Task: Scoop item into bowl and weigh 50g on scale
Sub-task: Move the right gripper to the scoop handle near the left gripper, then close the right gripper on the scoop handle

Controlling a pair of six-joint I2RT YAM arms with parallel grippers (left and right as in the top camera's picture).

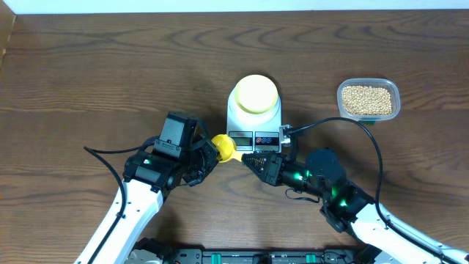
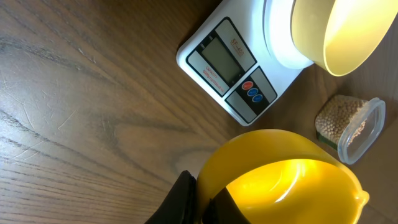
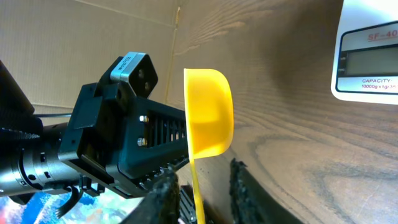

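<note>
Two hands are sitting close together on the near side of the scale [image 1: 253,121], with a yellow measuring spoon [image 1: 224,146] between them. The left hand [image 1: 210,158] is pinching the wall of the spoon's cup. In its wrist view, one black finger [image 2: 183,200] is lying outside the yellow rim and the other is showing just inside it. The right hand [image 1: 251,159] is standing open around the spoon's thin handle, its fingers [image 3: 163,196] flanking the handle without closing on it. The cup is turned on its side, its opening facing the left hand. The pale yellow bowl [image 1: 255,94] is resting on the scale's round platform, behind the grey LCD and the red and blue buttons; the reading is too small to make out. The soybeans [image 1: 366,101] are lying in a clear plastic tub [image 1: 396,93] on the table [image 1: 88,73], to the right of the scale and well apart from the spoon and both hands.
</note>
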